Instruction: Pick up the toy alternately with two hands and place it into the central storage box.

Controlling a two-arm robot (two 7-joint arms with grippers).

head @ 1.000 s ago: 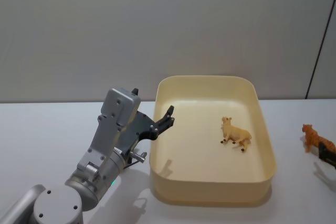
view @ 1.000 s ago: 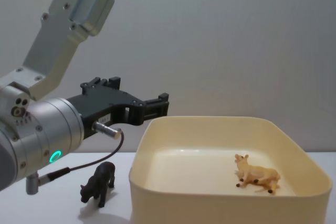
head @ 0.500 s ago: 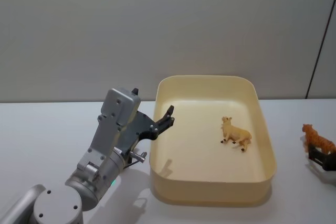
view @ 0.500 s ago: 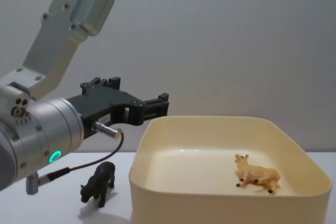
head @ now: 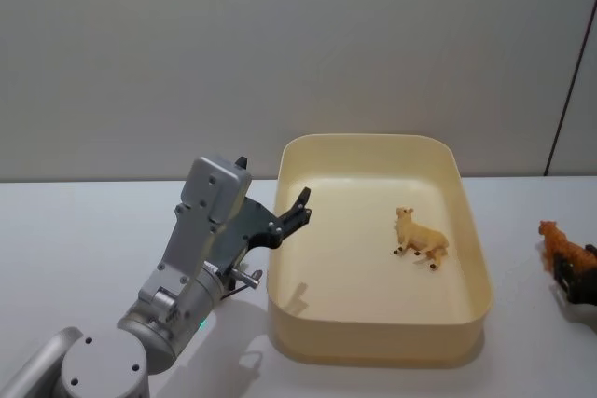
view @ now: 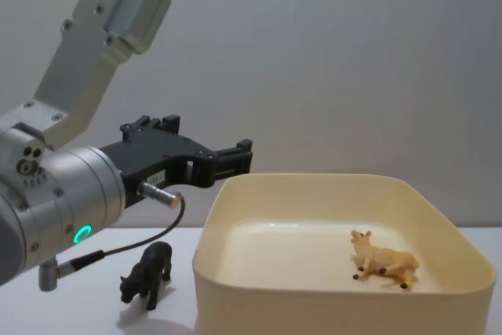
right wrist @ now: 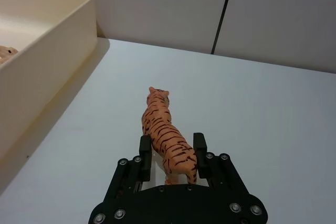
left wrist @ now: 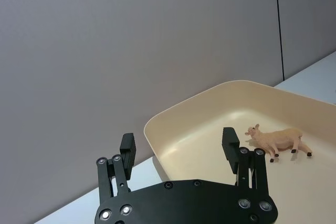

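Head high, chest low, shared tub (head: 373,342)

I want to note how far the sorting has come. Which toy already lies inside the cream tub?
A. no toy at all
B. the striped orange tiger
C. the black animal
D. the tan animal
D: the tan animal lies on the floor of the cream tub, while the tiger stands on the table to the tub's right and the black animal stands on the table to its left.
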